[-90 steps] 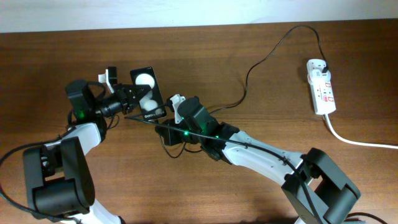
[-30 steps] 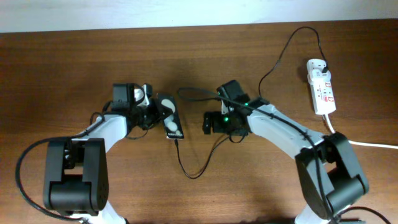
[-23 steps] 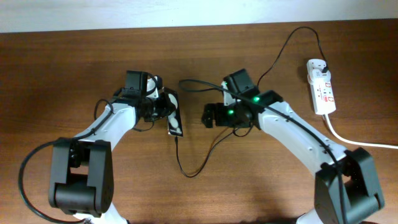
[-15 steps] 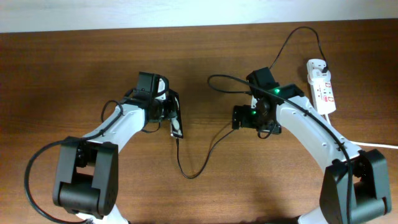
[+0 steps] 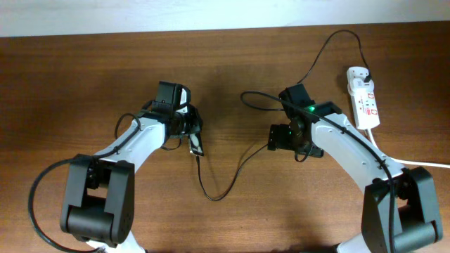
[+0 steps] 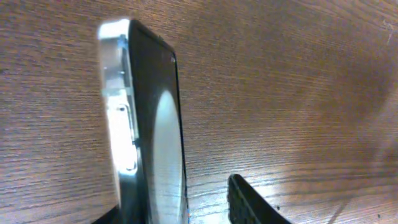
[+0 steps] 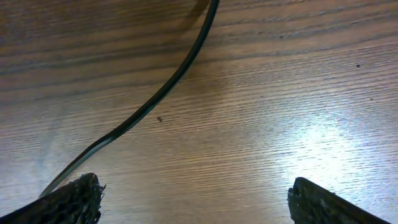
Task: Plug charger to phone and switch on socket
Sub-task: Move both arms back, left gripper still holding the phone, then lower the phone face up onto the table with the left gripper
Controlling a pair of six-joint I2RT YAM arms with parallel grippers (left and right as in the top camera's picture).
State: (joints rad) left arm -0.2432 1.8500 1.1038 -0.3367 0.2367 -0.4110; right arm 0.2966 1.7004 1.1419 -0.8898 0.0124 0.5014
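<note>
The black phone (image 6: 155, 137) stands on its long edge on the wood, between the fingers of my left gripper (image 6: 180, 214). The right-hand finger (image 6: 249, 202) stands clear of the glossy screen by a gap, so the jaws are open. From overhead the phone (image 5: 196, 143) shows as a narrow sliver under my left gripper (image 5: 191, 132). The charger (image 5: 225, 181), a thin black cable, loops from the phone's lower end and runs up to the white socket (image 5: 364, 98) at the far right. My right gripper (image 5: 281, 137) hangs open over bare wood, with the charger (image 7: 155, 99) lying ahead of its fingers.
The socket's thick white cord (image 5: 401, 160) trails off to the right edge. The cable makes a raised loop (image 5: 256, 97) between the two arms. A pale wall strip runs along the table's far edge.
My left jaws have parted from the phone, which stays on its edge. Over the last second both arms moved right; the right gripper is now open.
</note>
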